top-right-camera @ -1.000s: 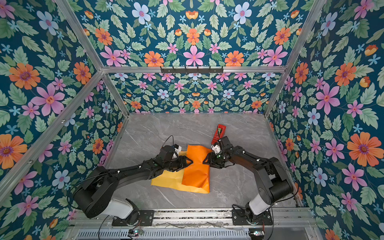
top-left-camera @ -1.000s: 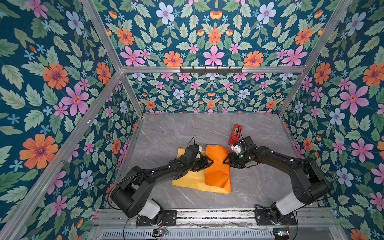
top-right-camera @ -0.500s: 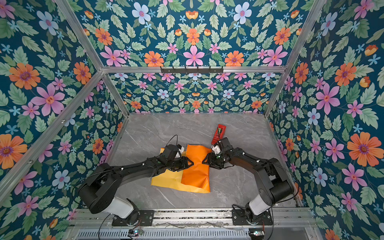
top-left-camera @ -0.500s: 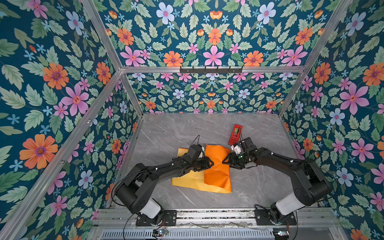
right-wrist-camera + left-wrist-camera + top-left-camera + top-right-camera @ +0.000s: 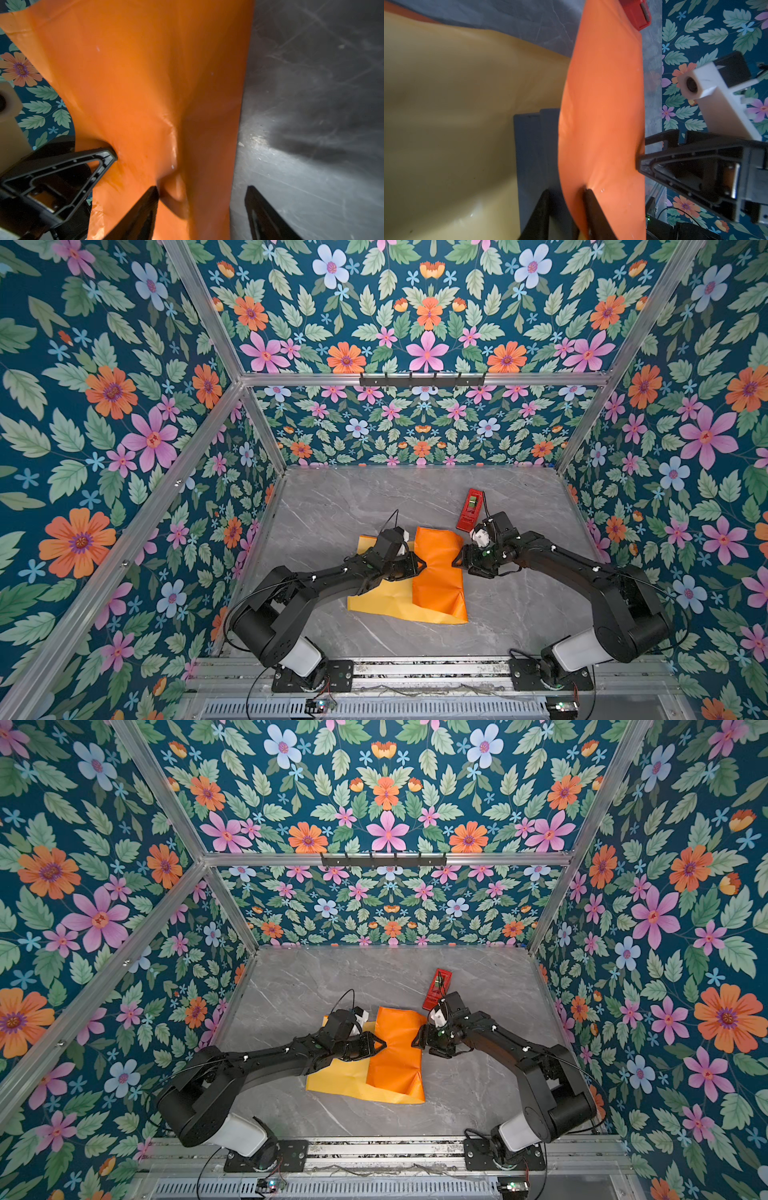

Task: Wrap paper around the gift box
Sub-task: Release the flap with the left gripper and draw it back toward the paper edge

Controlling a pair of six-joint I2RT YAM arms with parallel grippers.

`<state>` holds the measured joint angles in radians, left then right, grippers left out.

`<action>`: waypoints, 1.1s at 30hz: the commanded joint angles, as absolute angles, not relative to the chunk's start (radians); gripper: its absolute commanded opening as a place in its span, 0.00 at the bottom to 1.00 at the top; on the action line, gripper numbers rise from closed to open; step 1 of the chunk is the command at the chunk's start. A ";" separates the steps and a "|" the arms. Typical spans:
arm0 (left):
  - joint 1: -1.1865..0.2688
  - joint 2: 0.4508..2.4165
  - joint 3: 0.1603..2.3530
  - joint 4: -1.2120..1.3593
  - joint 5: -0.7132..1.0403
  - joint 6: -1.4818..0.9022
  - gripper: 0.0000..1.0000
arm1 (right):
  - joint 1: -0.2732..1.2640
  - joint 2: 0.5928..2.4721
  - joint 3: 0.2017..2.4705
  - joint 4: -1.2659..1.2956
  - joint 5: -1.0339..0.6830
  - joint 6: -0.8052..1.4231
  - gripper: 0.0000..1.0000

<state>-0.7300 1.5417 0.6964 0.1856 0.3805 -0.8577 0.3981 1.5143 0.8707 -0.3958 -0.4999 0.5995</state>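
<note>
left tool point(image 5: 420, 565): jaws narrowly apart | right tool point(image 5: 461, 565): jaws wide apart

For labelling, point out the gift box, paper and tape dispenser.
gift box point(image 5: 535, 149): left wrist view, navy side.
paper point(image 5: 438, 587): in a top view, orange flap.
tape dispenser point(image 5: 467, 516): in a top view, red body.

One paper point(image 5: 436, 572), one box point(image 5: 533, 145), one tape dispenser point(image 5: 469, 510), two end effectors point(image 5: 420, 566) point(image 5: 457, 562)

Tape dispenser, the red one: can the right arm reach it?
Probably yes. The red tape dispenser lies on the bare table just beyond the right gripper, with nothing between them.
</note>
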 commanded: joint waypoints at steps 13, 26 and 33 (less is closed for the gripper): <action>-0.732 1.554 0.693 0.079 0.338 -0.833 0.38 | 0.387 1.587 0.868 -0.412 -0.493 0.579 0.61; -0.646 1.365 0.711 -0.020 0.272 -0.783 0.71 | 0.387 1.602 0.788 -0.436 -0.418 0.579 0.62; -0.364 1.155 0.574 -0.156 0.235 -0.709 0.75 | 0.388 1.600 0.782 -0.431 -0.408 0.584 0.64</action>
<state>-0.4351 1.1995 0.6071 -0.0631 0.2626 -0.7620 0.3824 1.5791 0.8017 -0.2558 -0.5900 0.5961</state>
